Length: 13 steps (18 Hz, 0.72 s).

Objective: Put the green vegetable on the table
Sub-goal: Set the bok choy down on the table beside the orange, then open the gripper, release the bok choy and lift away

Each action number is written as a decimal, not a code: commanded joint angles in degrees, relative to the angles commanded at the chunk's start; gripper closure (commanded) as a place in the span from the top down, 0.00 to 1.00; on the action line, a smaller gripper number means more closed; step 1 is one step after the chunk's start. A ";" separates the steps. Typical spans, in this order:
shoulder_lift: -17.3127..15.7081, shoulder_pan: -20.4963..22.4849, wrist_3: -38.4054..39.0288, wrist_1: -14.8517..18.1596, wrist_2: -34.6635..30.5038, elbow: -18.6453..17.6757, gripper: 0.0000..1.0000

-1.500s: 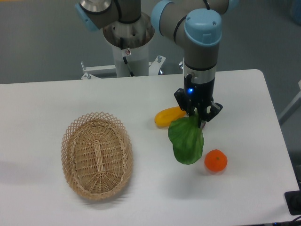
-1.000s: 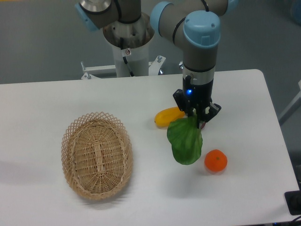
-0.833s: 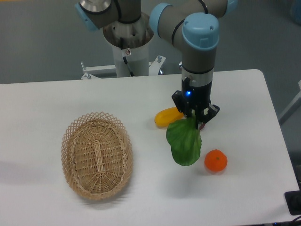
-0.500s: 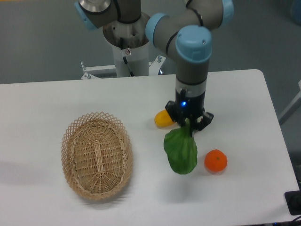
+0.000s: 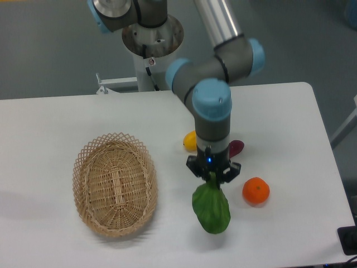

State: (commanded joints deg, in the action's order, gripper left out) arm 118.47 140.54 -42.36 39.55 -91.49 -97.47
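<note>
Since the earlier frames, the arm has come forward and lower, carrying the green vegetable (image 5: 211,209) away from the yellow vegetable toward the near side of the table (image 5: 50,128). At left, an oval wicker basket (image 5: 115,183) sits on the tabletop, well apart from the arm. At centre, the yellow vegetable (image 5: 190,140) is partly hidden behind the wrist. The gripper (image 5: 212,176) points downward with its jaws closed on the stem end of the green vegetable; the leaf hangs below, and contact with the table cannot be confirmed. A small dark purple item (image 5: 236,148) shows just right of the wrist. An orange (image 5: 256,190) rests near the leaf's right side.
</note>
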 joint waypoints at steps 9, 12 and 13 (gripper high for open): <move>1.23 -0.09 0.09 -0.26 -0.09 0.35 0.51; 0.62 -0.09 0.17 -0.18 0.00 1.23 1.00; 0.36 -0.09 0.70 -0.18 0.17 1.58 1.00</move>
State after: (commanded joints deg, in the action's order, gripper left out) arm 118.83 140.45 -41.67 39.37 -91.32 -95.89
